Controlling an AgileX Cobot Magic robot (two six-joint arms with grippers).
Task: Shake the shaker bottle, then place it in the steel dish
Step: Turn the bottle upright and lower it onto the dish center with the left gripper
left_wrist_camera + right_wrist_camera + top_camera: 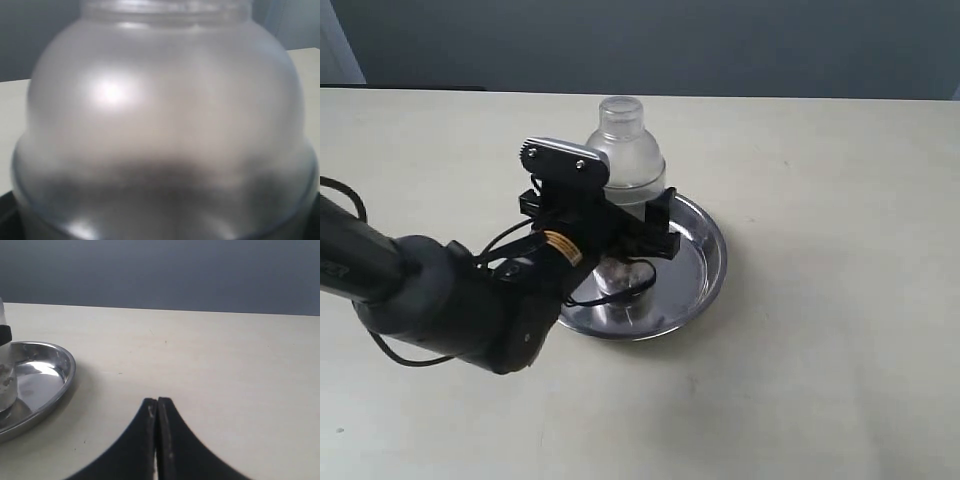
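Observation:
The shaker bottle (623, 150) stands upright inside the steel dish (712, 252), its base low on the dish floor, with brownish granules showing at the bottom. My left gripper (645, 235) reaches in from the left and is spread around the bottle's clear body, below the frosted dome. In the left wrist view the frosted shaker bottle (165, 125) fills the frame and hides the fingers. My right gripper (157, 404) is shut and empty, well above bare table to the right of the steel dish (62, 385). The bottle's base (5, 387) shows at that view's edge.
The pale table (840, 330) spreads around the dish on all sides. My left arm's dark bulk (450, 300) lies over the table's front left. A grey wall (720, 40) runs along the far edge.

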